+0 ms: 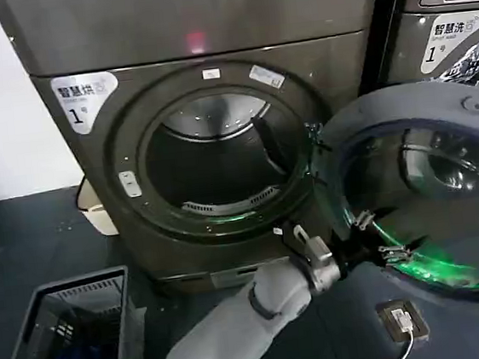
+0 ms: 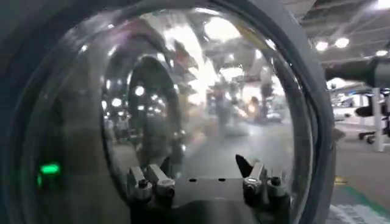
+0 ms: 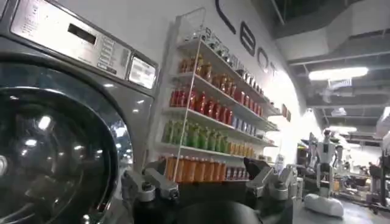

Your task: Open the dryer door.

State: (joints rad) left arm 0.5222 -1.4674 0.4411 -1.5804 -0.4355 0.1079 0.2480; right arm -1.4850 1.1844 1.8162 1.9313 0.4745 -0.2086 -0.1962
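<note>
Swinging wide, the round grey-backed, dark-glass dryer door (image 1: 446, 192) stands right of the dark grey-brown dryer's (image 1: 206, 29) drum mouth; a white "1" label (image 1: 84, 100) marks the front. The left claw (image 1: 372, 236), fingers apart, meets the door's inner edge. The right claw (image 3: 207, 182), fingers apart, faces shelves of coloured bottles (image 3: 207, 115).

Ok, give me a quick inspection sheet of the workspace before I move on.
Surface: dark floor.
Job's things: dryer door swung wide open to the right, drum exposed.
Clutter: grey basket at lower left.
Grippers: left claw open, at the door's inner glass; right claw open, near the neighbouring machine.
Cables: white cable from a small box on the floor.
Surroundings: shelf of bottles.
</note>
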